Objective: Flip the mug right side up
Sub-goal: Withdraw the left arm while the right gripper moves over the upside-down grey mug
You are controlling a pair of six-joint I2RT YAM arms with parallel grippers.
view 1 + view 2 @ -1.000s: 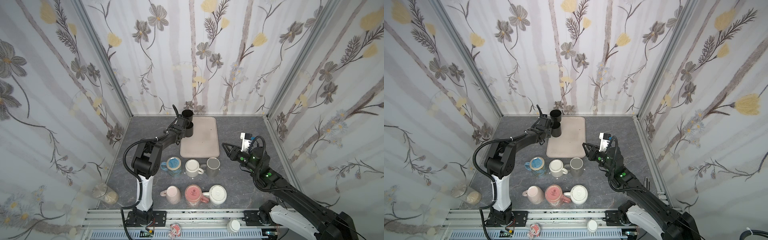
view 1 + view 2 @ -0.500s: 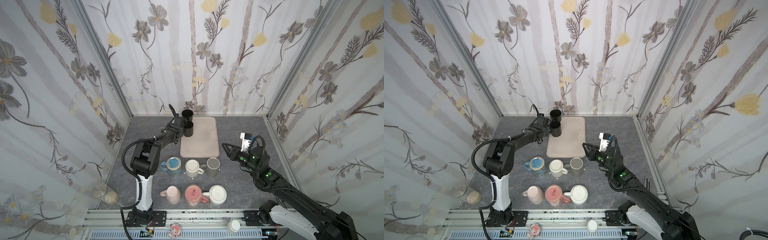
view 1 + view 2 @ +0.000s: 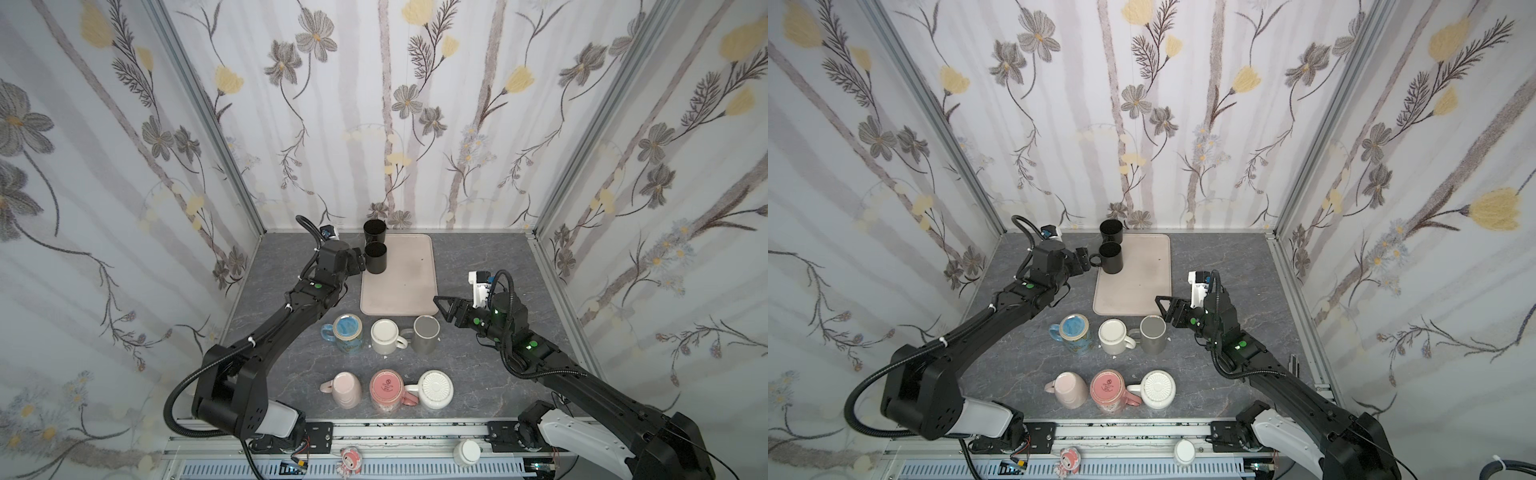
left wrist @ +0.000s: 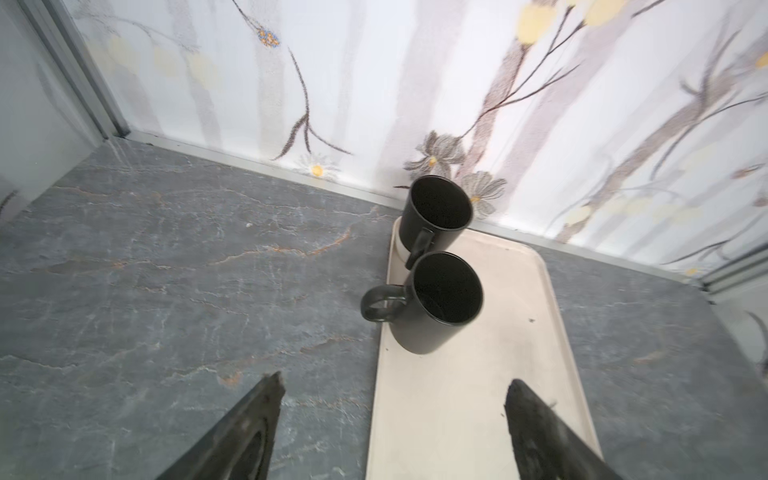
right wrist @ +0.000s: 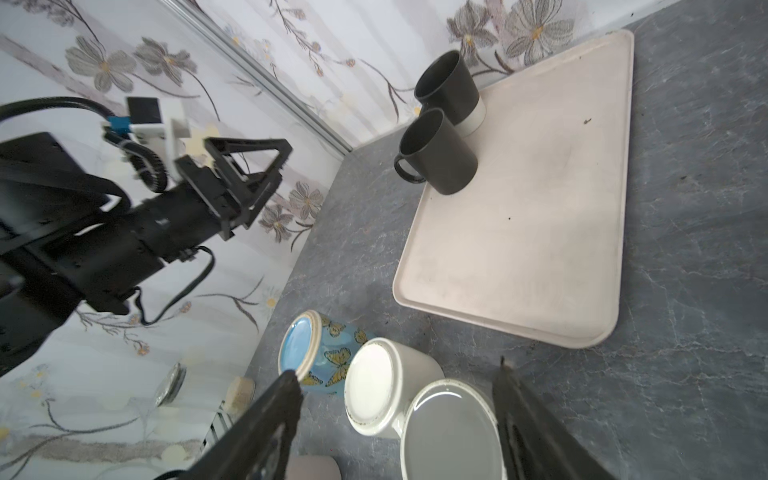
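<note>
Two black mugs stand upright at the tray's [image 3: 399, 286] back left corner: the nearer mug [image 3: 376, 258] [image 4: 436, 303] with its handle towards my left gripper, the farther mug [image 3: 374, 230] behind it. My left gripper [image 3: 360, 262] [image 4: 395, 380] is open and empty, just short of that handle. In front of the tray stand several upside-down mugs, among them a blue mug [image 3: 348, 328], a cream mug [image 3: 384, 334] and a grey mug [image 3: 426, 332] [image 5: 451, 436]. My right gripper [image 3: 441, 309] [image 5: 397, 372] is open and empty, right of and above the grey mug.
A front row holds a pink mug [image 3: 347, 386], a red mug [image 3: 386, 388] and a white ribbed mug [image 3: 435, 388], all bottom up. The patterned walls close in the grey table [image 3: 490, 257] at the back and both sides.
Both grippers have opened. The left one has let go of the nearer black mug and drawn back a little to the left. The right arm has moved a little to the left, towards the grey mug.
</note>
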